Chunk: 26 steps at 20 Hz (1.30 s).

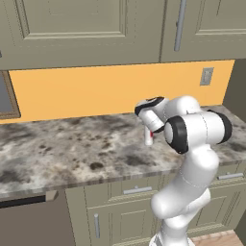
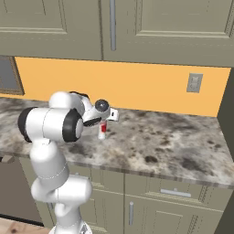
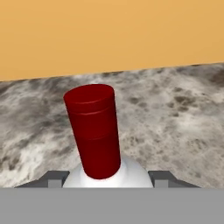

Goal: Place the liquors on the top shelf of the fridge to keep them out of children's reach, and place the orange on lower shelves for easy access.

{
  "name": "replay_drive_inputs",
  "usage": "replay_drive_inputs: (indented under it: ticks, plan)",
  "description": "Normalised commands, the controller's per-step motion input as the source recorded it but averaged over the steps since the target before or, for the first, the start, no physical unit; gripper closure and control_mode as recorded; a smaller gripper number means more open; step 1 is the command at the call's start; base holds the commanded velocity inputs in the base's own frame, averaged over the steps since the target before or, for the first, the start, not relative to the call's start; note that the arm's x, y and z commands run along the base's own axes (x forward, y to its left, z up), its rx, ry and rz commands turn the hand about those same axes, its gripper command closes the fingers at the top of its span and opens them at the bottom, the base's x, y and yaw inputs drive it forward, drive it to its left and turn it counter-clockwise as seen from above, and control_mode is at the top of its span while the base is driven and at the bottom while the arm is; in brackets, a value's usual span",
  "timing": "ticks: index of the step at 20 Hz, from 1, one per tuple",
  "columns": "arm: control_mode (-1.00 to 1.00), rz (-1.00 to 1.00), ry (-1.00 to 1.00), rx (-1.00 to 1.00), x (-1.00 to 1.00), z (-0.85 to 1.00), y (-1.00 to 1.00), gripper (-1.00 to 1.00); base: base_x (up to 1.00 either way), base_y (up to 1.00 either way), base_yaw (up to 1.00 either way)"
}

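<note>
A bottle (image 3: 103,153) stands upright on the stone counter (image 1: 72,149), out in the middle of the slab, well short of the orange wall (image 2: 151,89) behind it. Its red cap (image 3: 92,127) points straight up, and pale shoulders spread out below the neck. From the left camera the bottle (image 1: 149,137) peeks out just beneath the white arm's wrist; from the right camera the bottle (image 2: 103,130) sits at about six o'clock from the hand.

The gripper (image 3: 107,179) is down over the bottle, with the neck rising between the two dark fingertips (image 3: 54,178). One tip sits at eight o'clock from the cap and the other at four o'clock, both close against the pale shoulders. The jaws are part-way in, one on either side of the bottle, but I cannot tell whether they are actually touching the glass or just beside it.

The bottle's foot rests on the counter. Beige cupboards (image 1: 96,29) hang above the wall at twelve o'clock, and a grey wall socket (image 2: 195,82) sits off at two o'clock from the bottle in the right camera. Drawers with bar handles (image 1: 138,190) run below the counter edge.
</note>
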Motion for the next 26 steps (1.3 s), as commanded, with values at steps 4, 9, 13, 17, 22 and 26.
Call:
replay_drive_inputs:
  ticks: [4,9,13,17,22,26]
  plan:
    - [-1.0,0.05,-0.03,0.0,-0.24,0.28,0.02,1.0,0.0,0.0,0.0]
    - [-1.0,0.08,-0.14,-0.06,-0.67,0.95,0.03,1.0,0.0,0.0,0.0]
    - [-1.0,0.03,-0.11,-0.07,-0.86,1.0,0.01,1.0,0.0,0.0,0.0]
    - [-1.0,0.0,-0.05,-0.04,-0.93,1.0,0.0,1.0,0.0,0.0,0.0]
    - [-1.0,0.0,-0.01,-0.01,-0.98,1.0,0.0,1.0,0.0,0.0,0.0]
    - [-1.0,0.0,0.0,0.0,-0.87,1.0,0.0,1.0,0.0,0.0,0.0]
